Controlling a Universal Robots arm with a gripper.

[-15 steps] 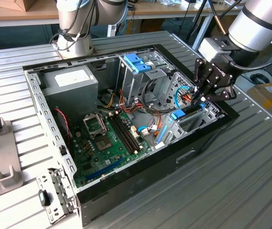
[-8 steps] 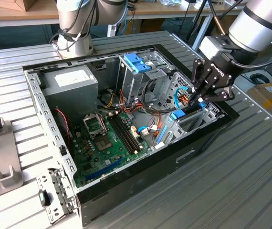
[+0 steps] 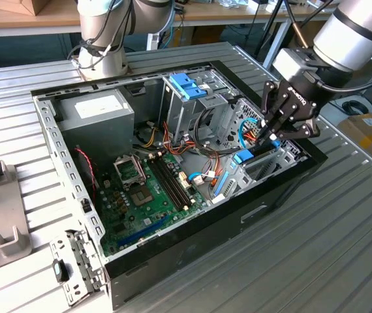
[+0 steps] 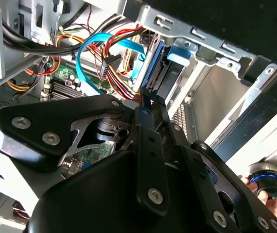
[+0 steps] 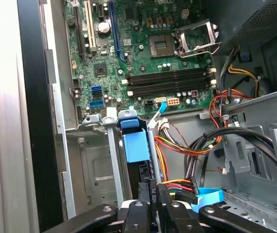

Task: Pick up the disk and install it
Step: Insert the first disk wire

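Your end effector [image 3: 269, 138] is down inside the open computer case [image 3: 192, 241], over the drive bay [image 3: 264, 163] at the corner on the exterior view's right. That makes sense for an install: the case lies on its side on the ribbed metal bench [image 3: 316, 261], so the bay opening faces up and the arm can come in from above.

The disk [image 5: 136, 145] is standing on edge in that bay. In the first wrist view you see it end-on between the bay's metal rails, a blue plastic carrier with a lighter blue tab facing the camera and a dark body below it. The label face isn't visible from here. In the second wrist view the same blue edge [image 4: 154, 65] sits just beyond the fingertips [image 4: 148, 104], right beside the blue and red cable bundle [image 4: 104, 51].

The fingers look drawn close together at the top edge of the disk, but I honestly can't tell whether they're clamping it or just touching it.

It looks mostly seated to me, judging by how little of the carrier sticks up above the rails. The motherboard [image 5: 143, 53] is well apart from the bay.
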